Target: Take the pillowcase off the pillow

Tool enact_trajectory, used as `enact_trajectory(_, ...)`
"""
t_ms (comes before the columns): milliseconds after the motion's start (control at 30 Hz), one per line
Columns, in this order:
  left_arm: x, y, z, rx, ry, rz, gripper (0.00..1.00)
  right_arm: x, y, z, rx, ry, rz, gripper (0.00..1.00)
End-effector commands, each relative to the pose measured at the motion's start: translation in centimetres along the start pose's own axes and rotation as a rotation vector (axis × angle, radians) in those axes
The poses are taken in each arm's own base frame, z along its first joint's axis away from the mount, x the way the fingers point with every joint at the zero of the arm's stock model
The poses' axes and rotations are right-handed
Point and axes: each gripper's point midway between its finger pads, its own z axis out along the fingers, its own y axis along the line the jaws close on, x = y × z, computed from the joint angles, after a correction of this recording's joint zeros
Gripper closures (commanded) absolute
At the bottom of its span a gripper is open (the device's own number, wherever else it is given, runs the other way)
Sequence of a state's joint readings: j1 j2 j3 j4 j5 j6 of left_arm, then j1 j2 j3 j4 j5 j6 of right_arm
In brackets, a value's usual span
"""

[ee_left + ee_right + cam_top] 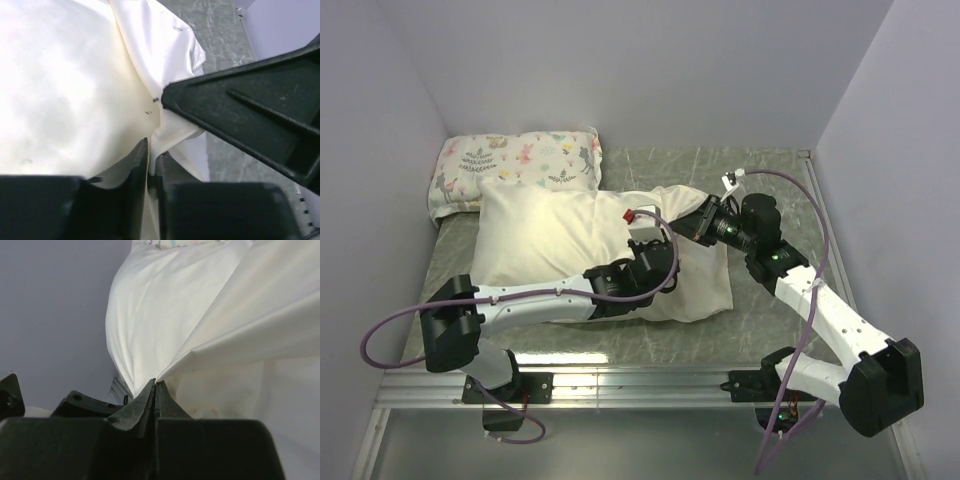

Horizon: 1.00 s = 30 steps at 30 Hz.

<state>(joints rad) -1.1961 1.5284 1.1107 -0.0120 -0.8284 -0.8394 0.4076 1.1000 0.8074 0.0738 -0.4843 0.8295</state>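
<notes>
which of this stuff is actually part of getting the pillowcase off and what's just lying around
In the job: pillowcase; pillow inside it, not clearly visible; left claw and right claw, both pinching pillowcase fabric.
Just lying about: animal-print pillow at the far left corner; table underneath.

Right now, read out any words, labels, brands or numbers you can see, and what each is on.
No readable text in any view.
Small rectangular fabric pillow printed with animals and leaves: pictures only, no words.
Cream glossy fabric pillowcase: plain.
Tiny dark specks on the fabric: too small to read.
Small red patch on the left arm's wrist: blurred.
</notes>
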Motion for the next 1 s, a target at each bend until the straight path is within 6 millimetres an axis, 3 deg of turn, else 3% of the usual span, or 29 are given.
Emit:
enact_trajectory(0, -2.7, -0.1, -0.5, 0.004, -0.053, -0.053, 0.85, -1.2, 2.5, -0.8, -0.053, -0.034, -0.074, 1.0)
enact_trajectory(100, -2.4, 0.9, -0.9, -0.023, -0.037, -0.046, 0.99, -1.2, 1.4, -1.0, 0.003, -0.044, -0.098, 1.0)
enact_trajectory(167, -2.4, 1.7, -1.0, -0.055, -0.041, -0.045, 0.99, -1.6, 0.1, -1.3, 0.074, -0.064, -0.11, 0.89)
enact_trajectory(200, -2.1, 2.6, -1.1, -0.081, -0.033, -0.045, 1.0, -1.7, -0.4, -1.5, 0.105, -0.072, -0.141, 0.81)
enact_trajectory(233, -1.6, 3.5, -1.1, -0.105, -0.03, -0.038, 1.0, -2.2, -1.3, -1.8, 0.155, -0.106, -0.153, 0.62)
enact_trajectory(333, -0.5, 5.7, -1.0, -0.143, -0.009, -0.047, 1.0, -2.1, -3.6, -3.2, 0.245, -0.132, -0.177, 0.37)
enact_trajectory(433, 0.2, 7.2, -1.1, -0.163, 0.001, -0.062, 0.99, -2.3, -4.9, -4.8, 0.282, -0.171, -0.184, 0.24)
enact_trajectory(500, 0.4, 7.6, -1.3, -0.165, 0.004, -0.069, 0.99, -1.2, -6.8, -5.6, 0.303, -0.163, -0.173, 0.2)
enact_trajectory(533, 0.7, 8.2, -1.4, -0.174, 0.009, -0.063, 1.0, -1.7, -8.2, -6.3, 0.323, -0.182, -0.152, 0.18)
enact_trajectory(567, 0.8, 8.4, -1.5, -0.179, 0.011, -0.06, 0.99, -0.7, -9.4, -6.4, 0.311, -0.166, -0.138, 0.17)
enact_trajectory(633, 1.1, 9.0, -1.5, -0.184, 0.017, -0.066, 1.0, 0.5, -10.1, -6.7, 0.249, -0.129, -0.117, 0.15)
enact_trajectory(733, 1.3, 9.3, -1.5, -0.177, 0.027, -0.066, 1.0, 3.9, -11.6, -6.6, 0.19, -0.082, -0.102, 0.08)
enact_trajectory(767, 1.4, 9.3, -1.4, -0.175, 0.03, -0.067, 0.99, 3.8, -11.0, -6.4, 0.145, -0.099, -0.108, 0.07)
enact_trajectory(833, 1.6, 9.0, -1.2, -0.164, 0.043, -0.059, 0.99, 5.2, -11.8, -6.3, 0.138, -0.077, -0.092, 0.05)
enact_trajectory(967, 2.5, 8.7, -0.8, -0.155, 0.068, -0.043, 0.99, 5.2, -11.2, -6.3, 0.078, -0.108, -0.106, 0.02)
